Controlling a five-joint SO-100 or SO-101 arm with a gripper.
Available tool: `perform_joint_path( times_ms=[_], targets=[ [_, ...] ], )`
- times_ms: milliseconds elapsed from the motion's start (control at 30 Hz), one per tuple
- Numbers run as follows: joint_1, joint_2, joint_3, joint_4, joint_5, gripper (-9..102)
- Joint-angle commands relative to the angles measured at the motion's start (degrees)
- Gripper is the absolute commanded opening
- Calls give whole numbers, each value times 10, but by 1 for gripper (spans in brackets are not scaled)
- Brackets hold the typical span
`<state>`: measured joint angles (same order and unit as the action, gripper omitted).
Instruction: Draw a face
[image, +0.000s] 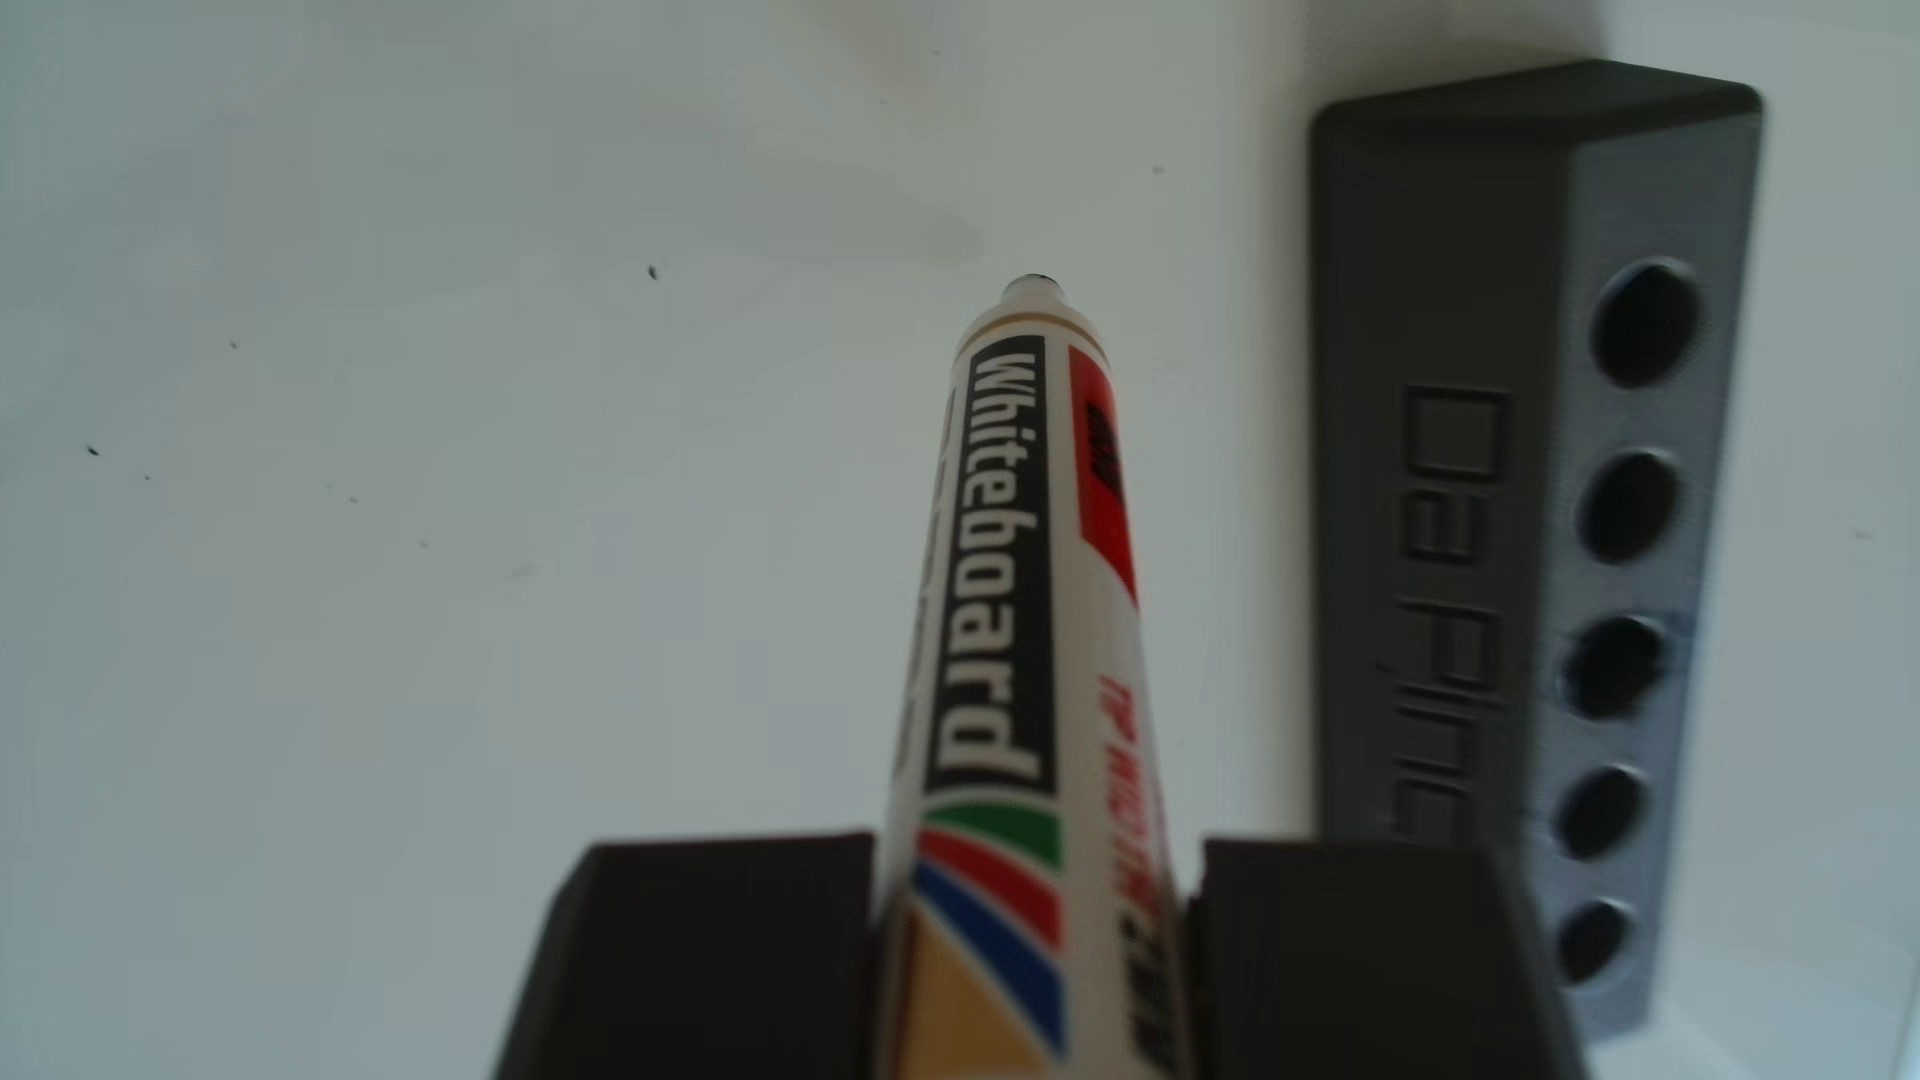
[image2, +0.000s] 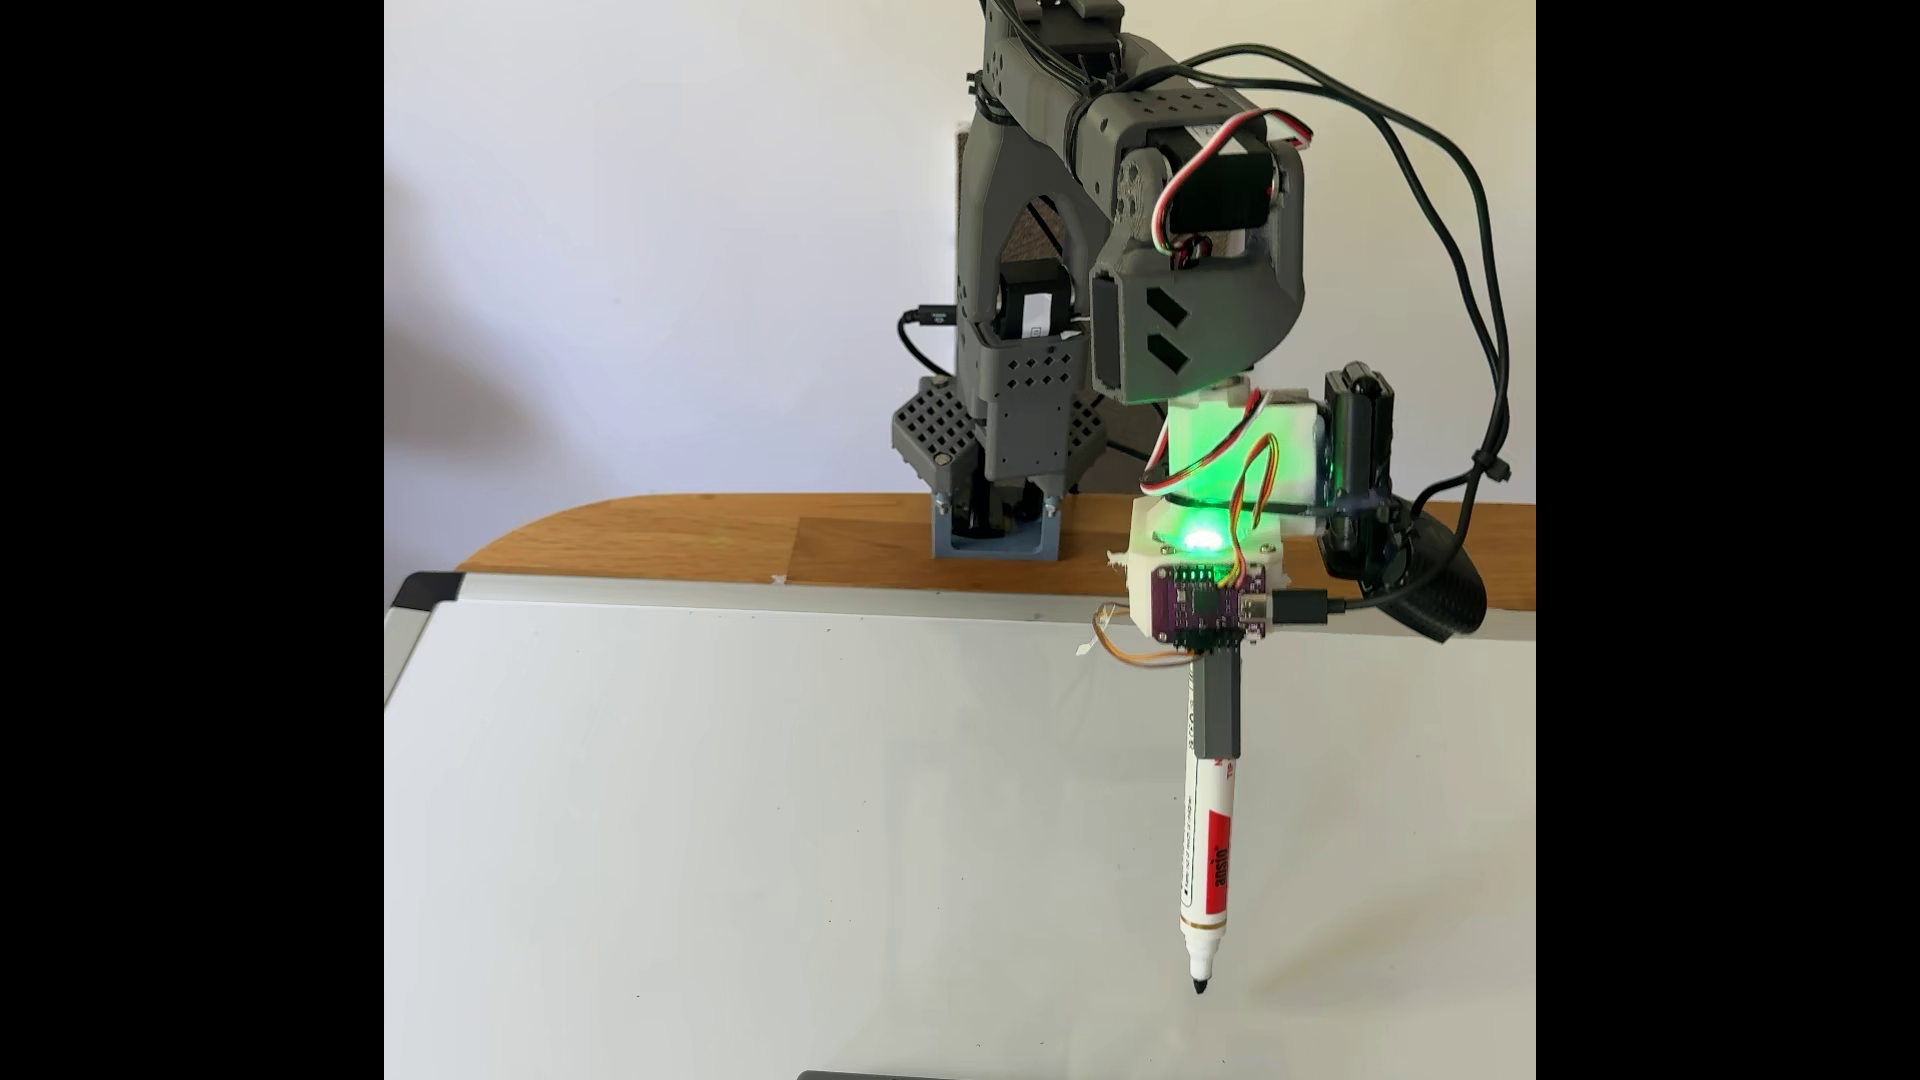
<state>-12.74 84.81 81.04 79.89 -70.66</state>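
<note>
Above bare whiteboard (image2: 831, 831), my hand (image: 1039, 935) closed on marker (image2: 1205, 872), gripping barrel's upper end; tip hovering just off surface. Face not yet drawn. Marker light, stiff, slick-barrelled; press gently. Grey block (image: 1538, 519) beside.

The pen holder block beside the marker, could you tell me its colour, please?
Dark grey, seen best in the other view: pen holder block.

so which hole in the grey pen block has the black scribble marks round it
The middle hole of the five in the grey pen block, third from either end in the other view. Dark pen smudges ring its edge; the other four have clean rims.
</note>
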Motion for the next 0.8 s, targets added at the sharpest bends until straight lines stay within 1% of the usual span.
perform_joint_path(
  times_ms=[0,367,567,767],
  targets=[
    [4,10,-7,-8,0,-1],
    [2,3,-5,-2,0,-1],
    [1,8,-5,50,0,-1],
    [-2,11,-5,57,1,-1]
  ],
)
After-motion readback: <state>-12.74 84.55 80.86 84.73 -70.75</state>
